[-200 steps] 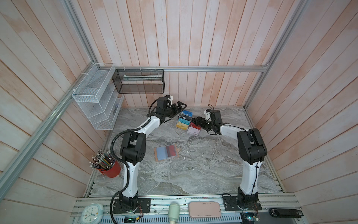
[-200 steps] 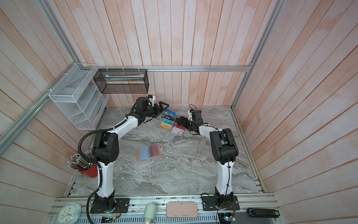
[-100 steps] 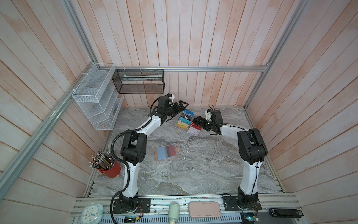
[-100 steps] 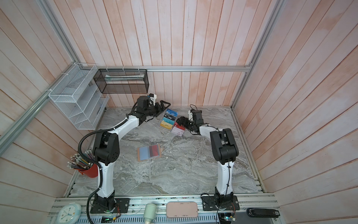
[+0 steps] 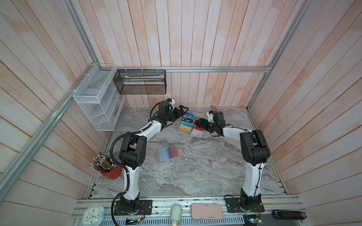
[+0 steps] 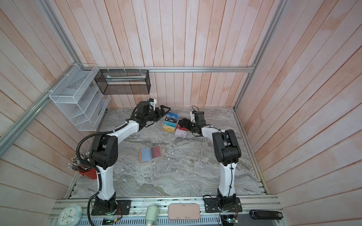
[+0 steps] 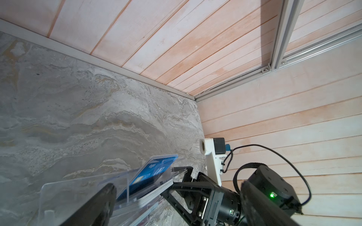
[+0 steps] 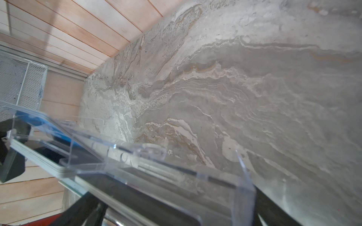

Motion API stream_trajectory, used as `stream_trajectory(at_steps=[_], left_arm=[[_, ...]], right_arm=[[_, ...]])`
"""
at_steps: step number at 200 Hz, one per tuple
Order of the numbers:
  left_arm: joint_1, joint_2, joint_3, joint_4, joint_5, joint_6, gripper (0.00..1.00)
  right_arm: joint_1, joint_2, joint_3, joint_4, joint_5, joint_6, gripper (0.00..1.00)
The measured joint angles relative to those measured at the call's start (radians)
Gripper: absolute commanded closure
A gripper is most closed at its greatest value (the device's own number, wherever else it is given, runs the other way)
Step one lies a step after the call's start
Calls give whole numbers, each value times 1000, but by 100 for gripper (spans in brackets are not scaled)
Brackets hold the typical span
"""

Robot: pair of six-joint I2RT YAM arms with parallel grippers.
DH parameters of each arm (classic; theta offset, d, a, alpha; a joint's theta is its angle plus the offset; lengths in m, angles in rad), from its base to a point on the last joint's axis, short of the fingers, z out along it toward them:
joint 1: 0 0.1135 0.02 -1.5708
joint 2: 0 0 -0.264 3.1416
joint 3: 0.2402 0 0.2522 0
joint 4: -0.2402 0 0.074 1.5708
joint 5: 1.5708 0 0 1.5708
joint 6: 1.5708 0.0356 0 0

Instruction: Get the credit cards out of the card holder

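**Left claw** (image 5: pixel 182 110)
- My jaws stand apart and hold nothing.
- The claw hangs at the rear of the table (image 5: pixel 195 172), just beside the back tier of the rack (image 5: pixel 187 125). In both top views it is on the rack's left.
- The left wrist view shows one finger (image 7: pixel 98 203) close to the rack's clear wall. I cannot tell whether it touches.

**Right claw** (image 5: pixel 200 123)
- My jaws stand wide apart.
- The claw sits low at the rack's right side, facing the left claw across the rack.
- In the right wrist view the rack's clear end lies between my two fingers (image 8: pixel 78 213). I cannot tell whether either finger presses on it.

**Holder** (image 5: pixel 163 156)
- It lies open and flat near the table's middle, lining up, well apart from both claws.
- Its left half shows pale blue lining.
- The red card (image 5: pixel 174 152) sits in its right half.

**Rack**
- It is clear and stepped, and filled with coloured cards.
- The Vip card (image 5: pixel 188 120), black with white lettering, stands in the second tier from the back, just in front of a blue card (image 5: pixel 190 115).
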Motion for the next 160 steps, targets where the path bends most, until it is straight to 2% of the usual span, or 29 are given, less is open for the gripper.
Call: stream_trajectory(at_steps=[55, 160], left_arm=[[23, 1, -101, 16, -7, -15, 0], [42, 35, -112, 6, 17, -16, 0]], right_arm=[[0, 10, 11, -8, 3, -14, 2], [5, 24, 50, -21, 18, -18, 2]])
